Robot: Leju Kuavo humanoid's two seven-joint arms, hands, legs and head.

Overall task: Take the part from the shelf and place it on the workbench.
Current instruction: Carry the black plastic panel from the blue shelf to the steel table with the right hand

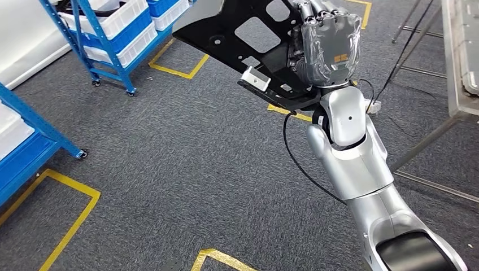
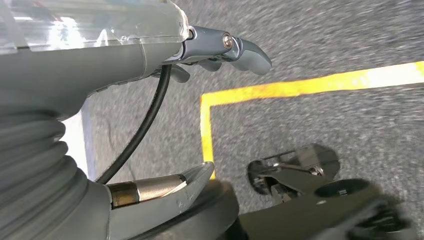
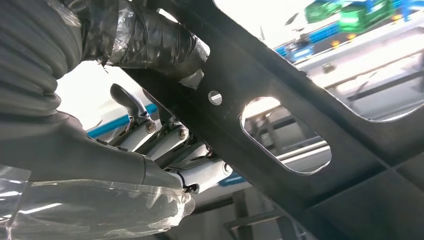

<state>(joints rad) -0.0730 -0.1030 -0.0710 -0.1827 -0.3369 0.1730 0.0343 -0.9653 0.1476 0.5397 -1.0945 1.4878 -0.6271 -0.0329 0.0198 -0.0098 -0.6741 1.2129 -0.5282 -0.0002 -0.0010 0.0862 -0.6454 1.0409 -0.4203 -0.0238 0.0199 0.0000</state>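
The right robot hand [image 1: 327, 42], wrapped in clear plastic film, grips the part [image 1: 237, 34], a flat black plate with rectangular cut-outs and small round holes. The plate is held up in the air over the grey carpet [image 1: 181, 169], tilted, with one edge running out toward the blue shelf [image 1: 107, 45]. A small pale block [image 1: 255, 78] sits fixed on the plate near the wrist. In the right wrist view the fingers [image 3: 200, 172] curl against one face of the part [image 3: 280, 85] while the taped thumb [image 3: 150, 40] presses the other face, so the plate is clamped between them.

The shelf stands on castors and carries white and blue bins [image 1: 121, 25]. Yellow tape [image 1: 175, 70] marks squares on the floor. At the right edge of the head view stands a metal-legged counter [image 1: 460, 68], well apart from the part.

The left robot hand [image 2: 150, 55] hangs over the carpet and a corner of yellow tape [image 2: 280, 90]. Its fingers [image 2: 245, 50] are slightly curled and well apart from the thumb [image 2: 170, 187], with nothing between them.
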